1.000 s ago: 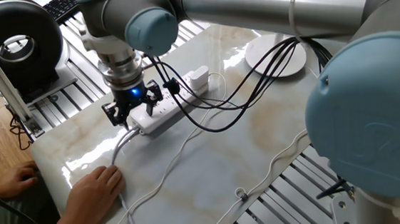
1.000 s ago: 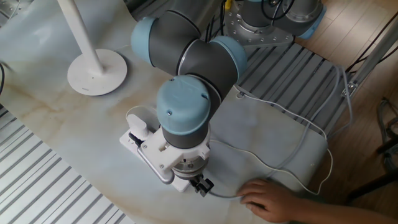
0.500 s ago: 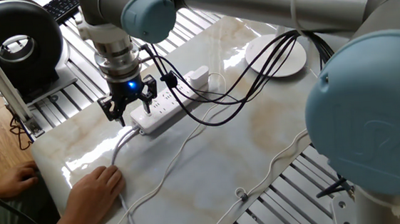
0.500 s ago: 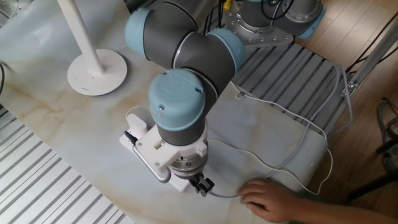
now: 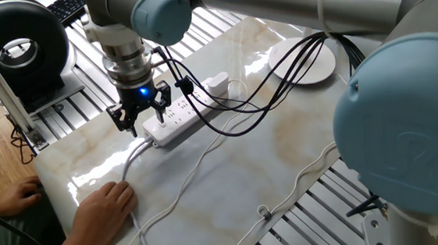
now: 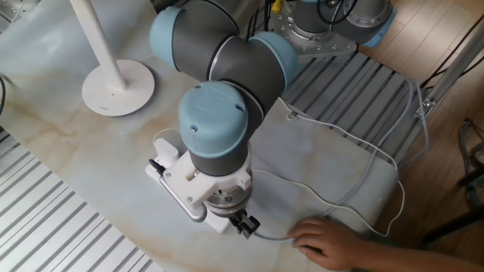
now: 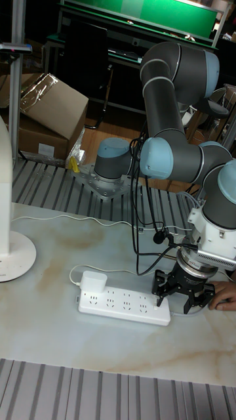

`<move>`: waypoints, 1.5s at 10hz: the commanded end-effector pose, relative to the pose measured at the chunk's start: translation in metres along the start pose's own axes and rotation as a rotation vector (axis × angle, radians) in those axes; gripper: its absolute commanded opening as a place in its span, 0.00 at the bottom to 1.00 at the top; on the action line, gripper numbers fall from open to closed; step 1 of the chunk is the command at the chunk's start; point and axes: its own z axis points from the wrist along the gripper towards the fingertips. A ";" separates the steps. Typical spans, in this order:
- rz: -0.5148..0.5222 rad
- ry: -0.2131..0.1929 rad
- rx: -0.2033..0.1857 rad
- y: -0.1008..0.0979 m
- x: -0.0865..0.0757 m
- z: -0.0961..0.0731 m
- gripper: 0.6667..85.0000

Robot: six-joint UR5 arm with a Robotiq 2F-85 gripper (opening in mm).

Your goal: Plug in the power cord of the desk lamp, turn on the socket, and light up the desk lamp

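socket (image 7: 124, 305) flat | long axis toward claw (image 7: 185, 296) | plug (image 7: 94, 282) at far end

The arm reaches down with its wrist vertical, and the gripper (image 5: 138, 115) (image 7: 184, 296) points straight downward. Its black jaws are spread apart and hold nothing, and a blue light glows on the wrist just above them.

Silver tubes, pale-blue joint caps, black cables looping beside the black-fingered gripper (image 5: 138, 115) with its blue light.
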 end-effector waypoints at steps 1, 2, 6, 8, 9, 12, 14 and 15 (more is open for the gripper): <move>0.006 0.001 -0.002 0.001 0.000 0.000 0.74; 0.003 0.001 0.000 0.000 0.000 0.001 0.73; 0.004 -0.009 0.001 0.000 -0.002 0.006 0.73; 0.011 -0.017 0.006 0.000 -0.002 0.014 0.72; 0.006 -0.021 0.012 -0.004 -0.002 0.018 0.72; 0.012 -0.043 0.008 -0.001 -0.006 0.029 0.72; 0.013 -0.039 0.006 0.000 -0.005 0.028 0.73; 0.013 -0.037 0.003 0.000 -0.004 0.027 0.73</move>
